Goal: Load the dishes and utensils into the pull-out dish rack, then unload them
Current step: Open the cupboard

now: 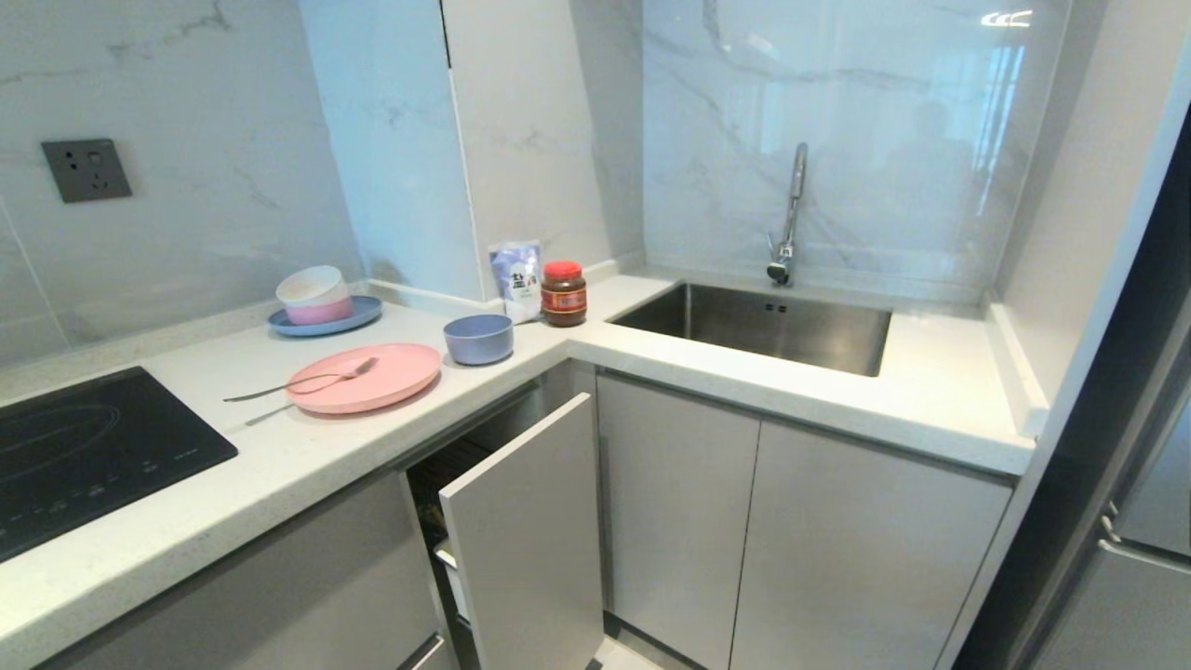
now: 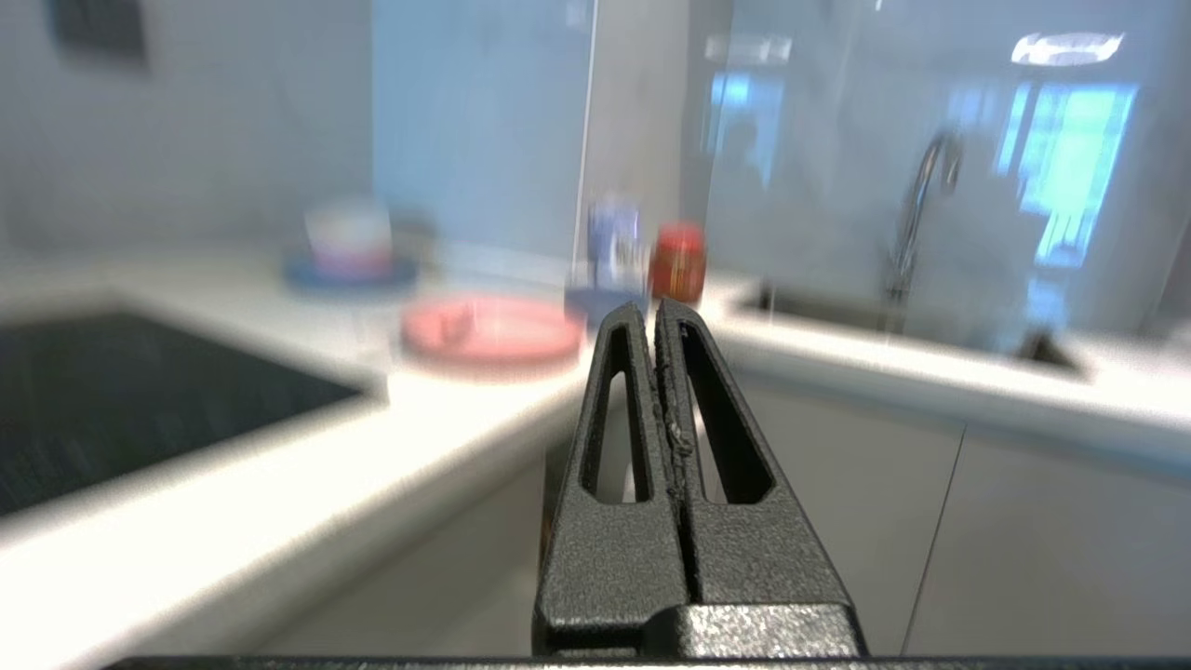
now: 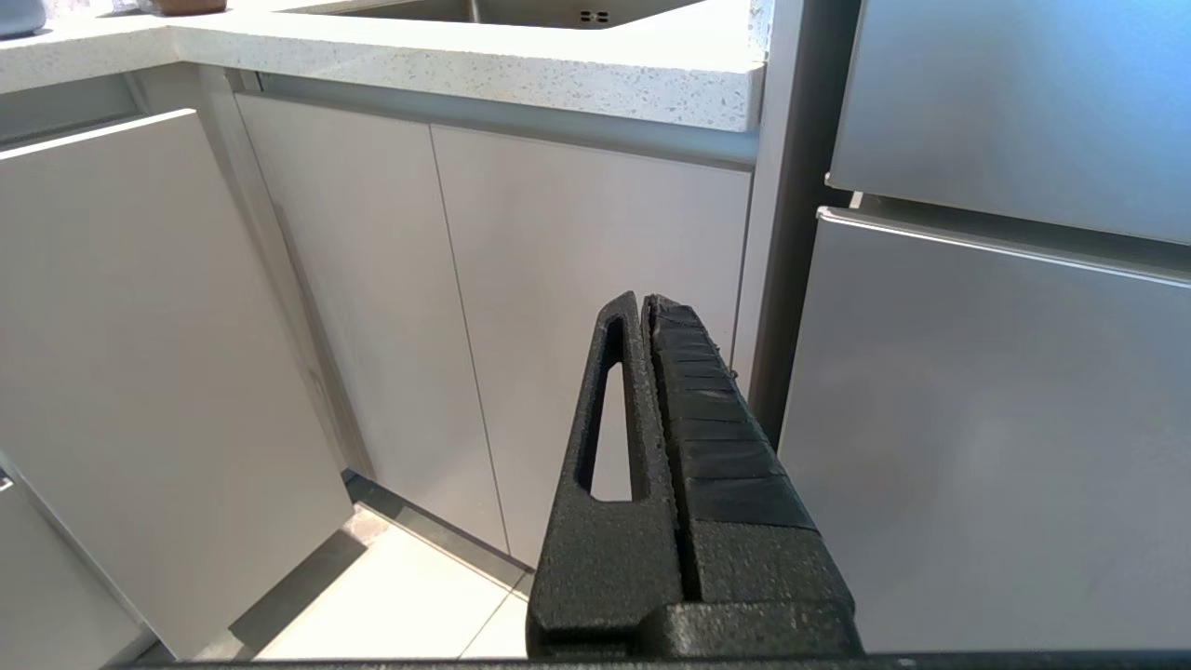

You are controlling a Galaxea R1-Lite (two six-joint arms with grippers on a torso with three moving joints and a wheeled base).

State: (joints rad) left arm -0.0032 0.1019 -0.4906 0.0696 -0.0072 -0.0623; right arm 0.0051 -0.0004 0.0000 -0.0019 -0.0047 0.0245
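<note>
Pull-out dish rack (image 1: pixel 437 484): interior largely hidden behind its pale grey front panel (image 1: pixel 526 540). Lower utensil (image 1: pixel 270 415): mostly concealed beneath the pink plate (image 1: pixel 365 377). Left wrist view: desk (image 2: pixel 279 484) items blurred.

The head view looks at a shallow downward slant across the corner desk (image 1: pixel 279 456), sink (image 1: pixel 763 326) at two o'clock. The left wrist view sits lower, level with the desk edge, facing the same pink plate (image 2: pixel 491 331) and sink. The right wrist view is lowest, close to the cabinet doors (image 3: pixel 586 307).
</note>
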